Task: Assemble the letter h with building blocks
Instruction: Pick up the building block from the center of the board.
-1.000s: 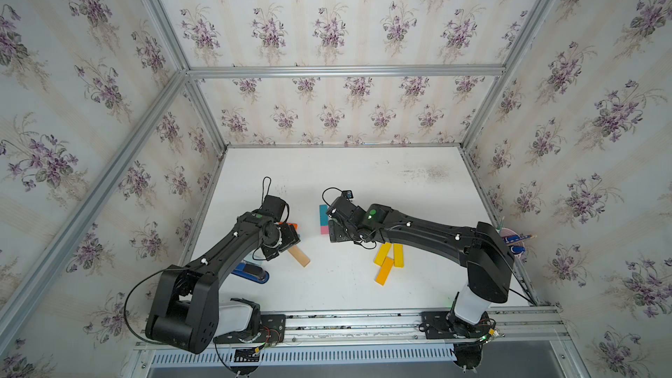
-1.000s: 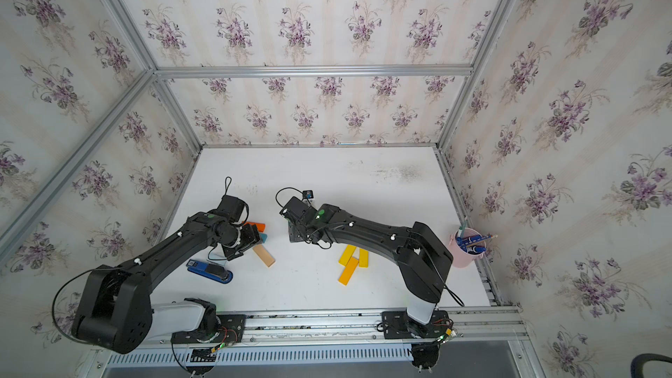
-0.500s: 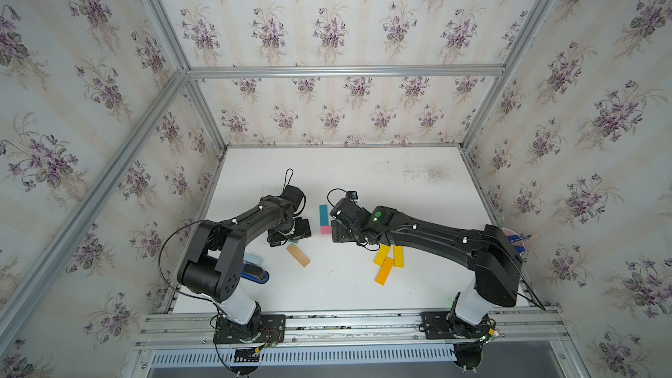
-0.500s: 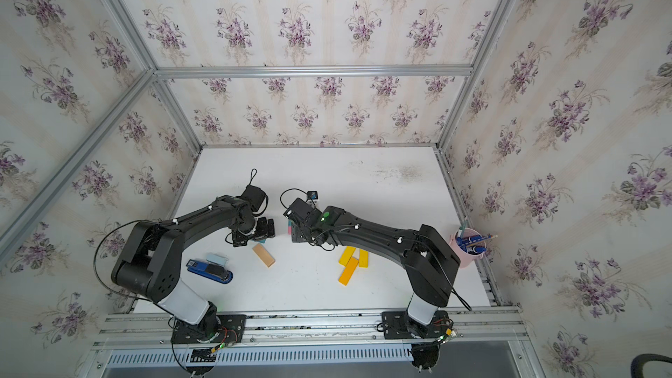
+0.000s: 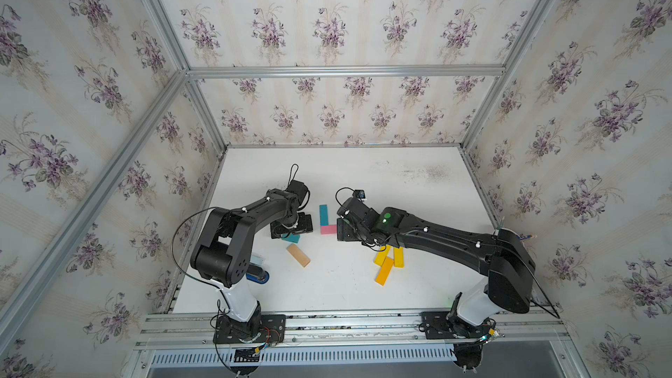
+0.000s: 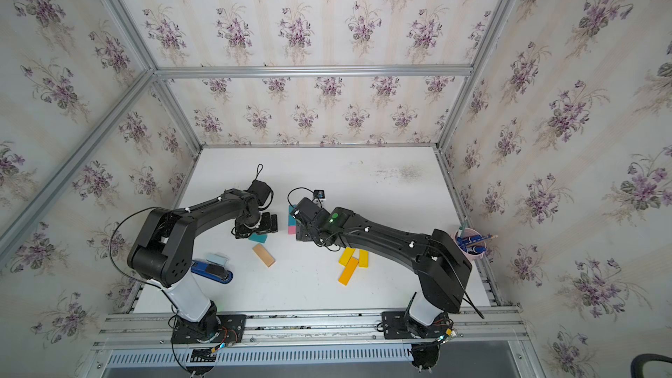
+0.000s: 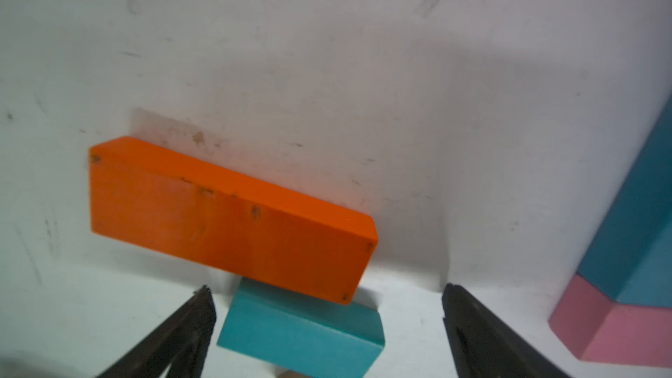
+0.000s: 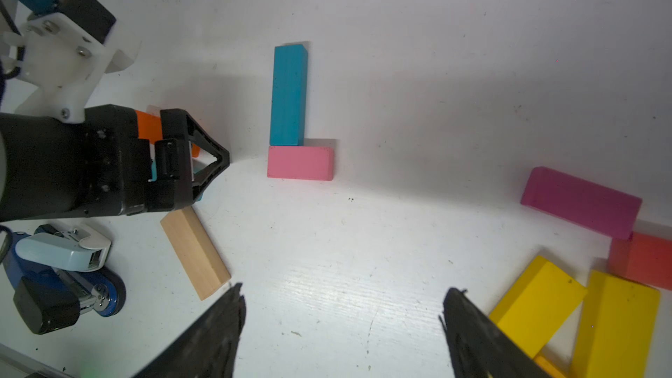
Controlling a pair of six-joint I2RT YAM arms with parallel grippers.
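White table — teal bar touching pink bar, L-shape; left pincer, right pincer released.

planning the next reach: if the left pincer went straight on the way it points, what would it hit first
The left pincer would likely meet the orange block first, close ahead of its open jaws; the teal block seems to lie just beyond. Depth is unclear.
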